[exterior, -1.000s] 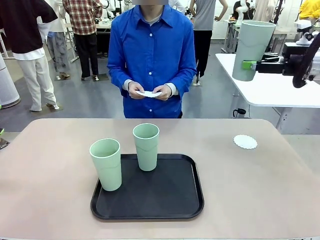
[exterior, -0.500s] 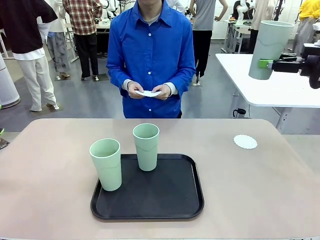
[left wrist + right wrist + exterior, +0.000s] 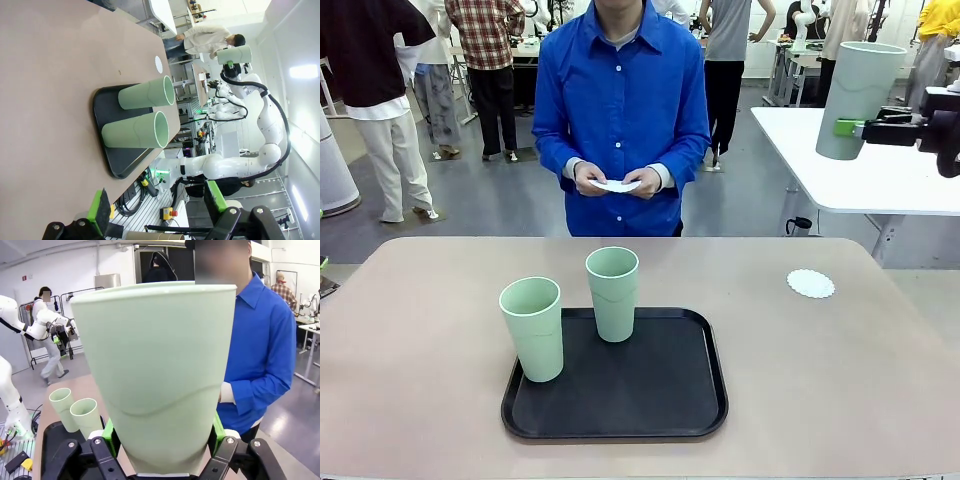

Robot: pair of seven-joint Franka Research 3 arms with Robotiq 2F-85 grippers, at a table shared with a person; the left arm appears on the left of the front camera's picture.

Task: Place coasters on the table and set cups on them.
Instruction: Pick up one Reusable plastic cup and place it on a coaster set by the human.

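Right wrist view shows the right gripper clamped around one cup near its base. Front view puts that cup upper right, well apart from the coaster at right centre on the table. Left wrist view shows the left gripper wide open and empty at the bottom edge.

- Smooth grey floor, faintly glossy.
- A white table stands on it at the right.
- Several people stand farther back at the left.
- In the right wrist view, a white wall with a dark doorway.
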